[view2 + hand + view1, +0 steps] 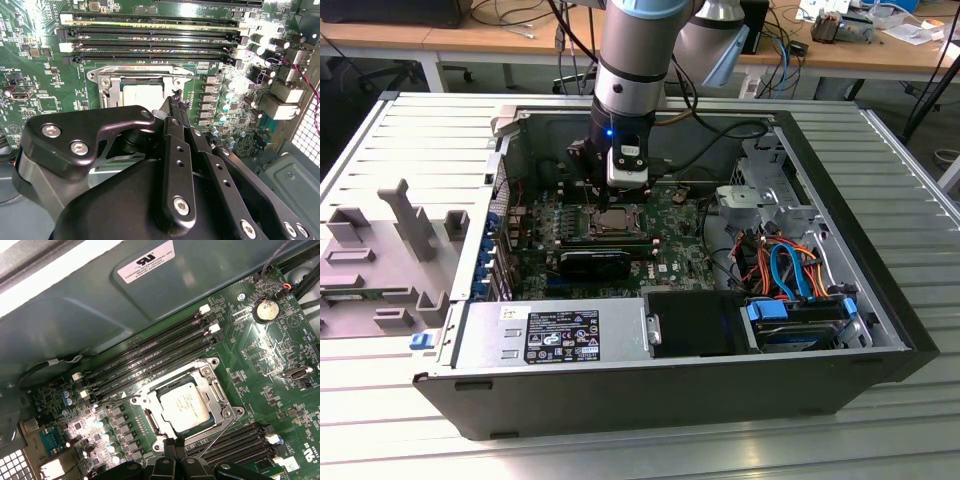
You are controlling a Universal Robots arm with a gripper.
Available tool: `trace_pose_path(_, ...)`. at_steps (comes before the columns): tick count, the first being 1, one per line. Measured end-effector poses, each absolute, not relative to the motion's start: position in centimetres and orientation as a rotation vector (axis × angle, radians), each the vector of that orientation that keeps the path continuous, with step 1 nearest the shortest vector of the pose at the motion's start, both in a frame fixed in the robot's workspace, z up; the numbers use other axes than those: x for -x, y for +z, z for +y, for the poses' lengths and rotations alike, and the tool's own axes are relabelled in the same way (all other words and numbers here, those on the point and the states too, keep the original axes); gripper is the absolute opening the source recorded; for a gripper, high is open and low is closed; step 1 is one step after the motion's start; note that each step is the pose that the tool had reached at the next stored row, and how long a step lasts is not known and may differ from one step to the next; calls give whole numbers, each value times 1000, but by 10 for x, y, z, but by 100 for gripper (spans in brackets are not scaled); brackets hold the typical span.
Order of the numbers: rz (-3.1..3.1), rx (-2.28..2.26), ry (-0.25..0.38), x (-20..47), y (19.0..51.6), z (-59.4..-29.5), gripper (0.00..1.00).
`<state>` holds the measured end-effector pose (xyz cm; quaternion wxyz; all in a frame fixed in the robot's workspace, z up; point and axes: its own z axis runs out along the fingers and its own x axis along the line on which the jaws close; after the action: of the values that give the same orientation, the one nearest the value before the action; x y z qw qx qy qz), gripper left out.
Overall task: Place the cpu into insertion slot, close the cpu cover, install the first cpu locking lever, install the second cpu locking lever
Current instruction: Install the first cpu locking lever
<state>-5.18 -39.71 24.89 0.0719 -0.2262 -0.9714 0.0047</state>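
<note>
The cpu (184, 407), a silver-topped square chip, sits in the insertion slot (151, 421) on the green motherboard (260, 350). The silvery cpu cover (216, 390) lies flat around it like a frame. A thin wire locking lever (220, 432) slants from the socket's corner toward my gripper (172, 454). The black fingertips are pressed together just beside the socket's edge. In the second wrist view my gripper (172, 102) points at the rim next to the cpu (142, 92) and the cover (107, 82). In the exterior view my gripper (607, 205) hangs straight down over the cpu (620, 222).
Long black memory slots (150, 357) run beside the socket, with the case wall (100, 300) behind them. A black card (595, 262), the power supply (560, 335), a drive cage (770, 190) and orange and blue cables (790, 270) crowd the open case. A grey fixture (390, 250) lies outside it.
</note>
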Motion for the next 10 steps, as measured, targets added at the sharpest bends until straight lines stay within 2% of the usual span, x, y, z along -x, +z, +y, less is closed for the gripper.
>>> trace_pose_path(10, -2921, 674, 15, 52, 249, -397, 11)
